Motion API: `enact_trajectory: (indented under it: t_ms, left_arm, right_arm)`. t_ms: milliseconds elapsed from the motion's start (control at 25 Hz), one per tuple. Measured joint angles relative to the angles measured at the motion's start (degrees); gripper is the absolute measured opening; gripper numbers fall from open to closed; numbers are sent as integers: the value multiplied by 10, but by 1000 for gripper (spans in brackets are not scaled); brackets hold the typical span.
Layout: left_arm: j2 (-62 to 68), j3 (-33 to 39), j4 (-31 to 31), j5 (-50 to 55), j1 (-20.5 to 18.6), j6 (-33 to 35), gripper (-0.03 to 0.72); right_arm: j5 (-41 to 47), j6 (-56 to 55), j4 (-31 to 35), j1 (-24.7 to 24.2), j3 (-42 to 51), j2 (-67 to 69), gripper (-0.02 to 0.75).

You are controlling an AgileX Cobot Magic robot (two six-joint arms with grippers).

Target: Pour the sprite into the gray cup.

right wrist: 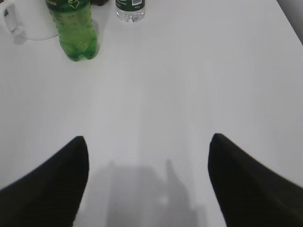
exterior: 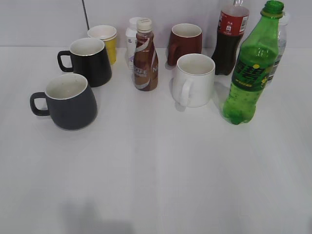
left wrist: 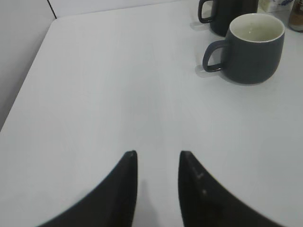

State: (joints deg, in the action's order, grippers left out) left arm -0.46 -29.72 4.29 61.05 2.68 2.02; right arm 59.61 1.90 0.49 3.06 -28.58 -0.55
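The sprite (exterior: 249,68), a tall green bottle with a green-and-yellow label, stands upright at the right of the table, its green cap on; its lower part shows in the right wrist view (right wrist: 75,28). The gray cup (exterior: 68,101), matte dark gray with a white inside, stands at the left, handle to the left; it also shows in the left wrist view (left wrist: 253,47). My left gripper (left wrist: 157,156) is open and empty above bare table, short of the cup. My right gripper (right wrist: 147,142) is wide open and empty, short of the sprite. Neither gripper shows in the exterior view.
A black mug (exterior: 90,61), a yellow cup (exterior: 105,41), a brown coffee bottle (exterior: 145,56), a white bottle (exterior: 131,41), a dark red mug (exterior: 185,43), a white mug (exterior: 194,80), a cola bottle (exterior: 230,36) and a clear water bottle (right wrist: 129,9) stand around them.
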Motion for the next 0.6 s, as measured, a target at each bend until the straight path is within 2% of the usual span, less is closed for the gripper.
enact_trajectory:
  t_ms: [480, 560, 600]
  left_arm:
    - [0, 0, -6, -1, 0, 0, 235]
    - [0, -8, -25, -29, 0, 0, 235]
    - [3, -10, -43, -75, 0, 0, 235]
  right_arm:
    - [0, 0, 0, 0, 0, 0, 588]
    - [0, 0, 0, 0, 0, 0, 588]
    - [0, 0, 0, 0, 0, 0, 588]
